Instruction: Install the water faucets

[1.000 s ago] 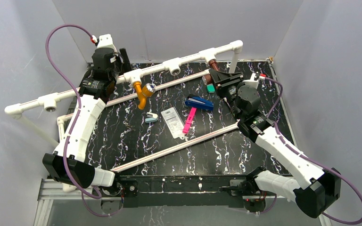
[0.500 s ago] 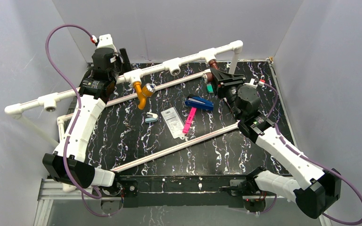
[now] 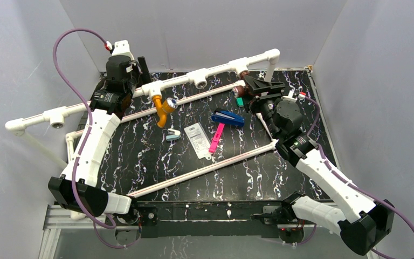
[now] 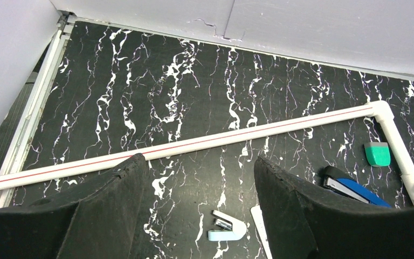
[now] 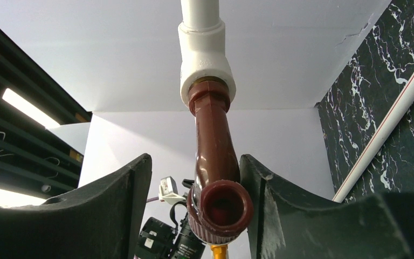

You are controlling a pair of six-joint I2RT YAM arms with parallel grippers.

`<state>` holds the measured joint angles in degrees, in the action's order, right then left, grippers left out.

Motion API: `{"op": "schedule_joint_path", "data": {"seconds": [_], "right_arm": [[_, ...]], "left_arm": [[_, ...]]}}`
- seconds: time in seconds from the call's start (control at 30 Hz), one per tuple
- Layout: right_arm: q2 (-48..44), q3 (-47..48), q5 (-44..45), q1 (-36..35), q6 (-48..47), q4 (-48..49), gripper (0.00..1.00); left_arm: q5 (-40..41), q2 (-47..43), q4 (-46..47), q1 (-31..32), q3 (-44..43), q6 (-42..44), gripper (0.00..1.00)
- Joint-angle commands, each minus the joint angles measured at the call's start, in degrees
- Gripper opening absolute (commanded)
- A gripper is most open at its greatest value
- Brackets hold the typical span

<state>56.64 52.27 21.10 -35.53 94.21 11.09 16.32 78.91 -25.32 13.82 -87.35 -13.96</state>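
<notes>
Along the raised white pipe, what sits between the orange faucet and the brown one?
One white tee with an open socket sits between the orange faucet and the brown faucet, seen in the top view.

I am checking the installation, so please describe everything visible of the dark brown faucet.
The dark brown faucet is a glossy, plastic-looking fitting: a hexagonal collar, a curved body and a round open mouth toward the right wrist camera. Its collar end sits in a white pipe tee. It lies between the right fingers; one stands clearly apart, the other very near, contact unclear.
</notes>
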Motion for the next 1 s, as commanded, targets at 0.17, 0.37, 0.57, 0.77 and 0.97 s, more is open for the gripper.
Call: {"op": "schedule_joint_path", "data": {"seconds": [0.17, 0.37, 0.57, 0.77, 0.97], "right_arm": [[-3.70, 1.53, -5.38, -1.25, -1.81, -4.12, 0.72], [-5.13, 0.56, -5.68, -1.22, -3.73, -10.55, 0.73], [-7.95, -0.33, -5.27, -1.21, -8.29, -18.09, 0.74], [-11.63, 1.61, -2.94, -1.21, -18.98, -23.96, 0.75], [-14.63, 4.42, 0.10, -1.21, -35.26, -27.41, 0.75]], "left_arm": [[-2.97, 1.40, -11.33, 1.65, 3.21, 0.07, 0.71], [-2.82, 1.68, -11.33, 1.64, 3.01, 0.03, 0.71], [-2.65, 1.77, -11.33, 1.70, 3.06, 0.11, 0.71], [-3.00, 2.20, -11.33, 1.65, 2.83, 0.15, 0.71], [-3.05, 2.20, -11.33, 1.71, 2.81, 0.21, 0.71]]}}
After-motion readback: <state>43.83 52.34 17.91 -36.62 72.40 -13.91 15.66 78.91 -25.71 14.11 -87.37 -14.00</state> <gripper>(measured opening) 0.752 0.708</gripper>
